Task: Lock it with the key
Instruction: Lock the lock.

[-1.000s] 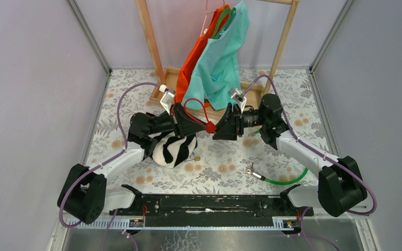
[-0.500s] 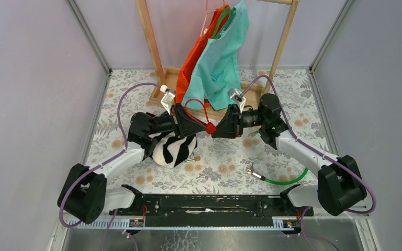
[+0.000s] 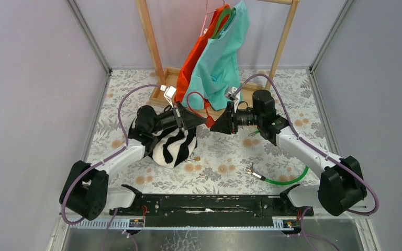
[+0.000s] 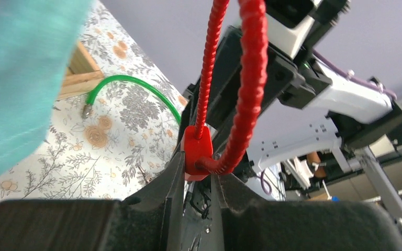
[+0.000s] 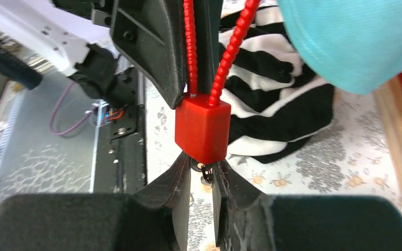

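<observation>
A red cable lock with a block body (image 3: 210, 123) and a ribbed loop (image 3: 192, 100) hangs in the air between my two grippers. My left gripper (image 3: 203, 121) is shut on the lock body (image 4: 197, 151) from the left, with the loop rising above its fingers. My right gripper (image 3: 215, 124) meets it from the right. In the right wrist view the red body (image 5: 203, 128) sits just past the fingertips (image 5: 180, 172), and a small dark key (image 5: 205, 172) is pinched between them, its tip at the body's underside.
A black-and-white striped cloth (image 3: 172, 146) lies under the left arm. A green cable lock (image 3: 285, 179) lies at front right, and a small brass piece (image 3: 192, 158) by the cloth. A wooden rack (image 3: 152, 47) with teal (image 3: 222, 57) and orange garments stands behind.
Both grippers have moved together toward the back of the table, carrying the red lock closer to the hanging clothes. The left wrist has turned.
</observation>
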`<action>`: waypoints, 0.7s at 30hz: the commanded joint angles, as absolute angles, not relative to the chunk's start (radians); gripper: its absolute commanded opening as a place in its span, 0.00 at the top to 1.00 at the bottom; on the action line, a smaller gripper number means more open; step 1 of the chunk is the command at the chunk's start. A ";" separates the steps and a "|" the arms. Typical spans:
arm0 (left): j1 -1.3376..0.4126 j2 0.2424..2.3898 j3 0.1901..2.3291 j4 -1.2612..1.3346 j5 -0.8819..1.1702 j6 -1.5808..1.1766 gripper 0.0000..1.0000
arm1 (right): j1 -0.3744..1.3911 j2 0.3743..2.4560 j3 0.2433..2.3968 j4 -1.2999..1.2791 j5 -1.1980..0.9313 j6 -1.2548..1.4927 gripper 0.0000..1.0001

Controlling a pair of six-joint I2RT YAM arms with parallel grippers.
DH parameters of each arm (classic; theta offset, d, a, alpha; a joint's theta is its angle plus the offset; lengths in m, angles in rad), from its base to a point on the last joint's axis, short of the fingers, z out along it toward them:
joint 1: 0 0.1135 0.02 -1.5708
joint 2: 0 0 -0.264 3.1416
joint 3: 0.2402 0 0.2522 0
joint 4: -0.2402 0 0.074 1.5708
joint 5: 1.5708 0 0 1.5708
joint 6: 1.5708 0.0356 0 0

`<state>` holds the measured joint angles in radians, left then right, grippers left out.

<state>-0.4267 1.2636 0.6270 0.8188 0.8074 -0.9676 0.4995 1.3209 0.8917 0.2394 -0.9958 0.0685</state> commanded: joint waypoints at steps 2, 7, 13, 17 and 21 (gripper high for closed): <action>-0.428 1.279 0.701 0.653 0.705 -1.008 1.00 | 0.547 1.312 0.989 0.119 -0.752 -0.050 1.00; -0.428 1.298 0.728 0.516 0.644 -1.018 1.00 | 0.600 1.337 1.036 0.045 -0.571 -0.103 1.00; -0.420 1.297 0.733 0.487 0.635 -1.011 1.00 | 0.604 1.343 1.036 0.039 -0.539 -0.096 0.90; -0.410 1.287 0.714 0.502 0.638 -0.994 1.00 | 0.589 1.334 1.029 0.034 -0.613 -0.085 0.75; -0.401 1.275 0.702 0.527 0.652 -0.989 1.00 | 0.546 1.319 1.010 0.062 -0.713 -0.034 0.56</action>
<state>-0.4164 1.2964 0.7071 0.4919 0.6464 -1.0031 0.5804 1.3502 0.9848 0.0097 -0.6170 -0.0681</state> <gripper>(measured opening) 0.247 0.379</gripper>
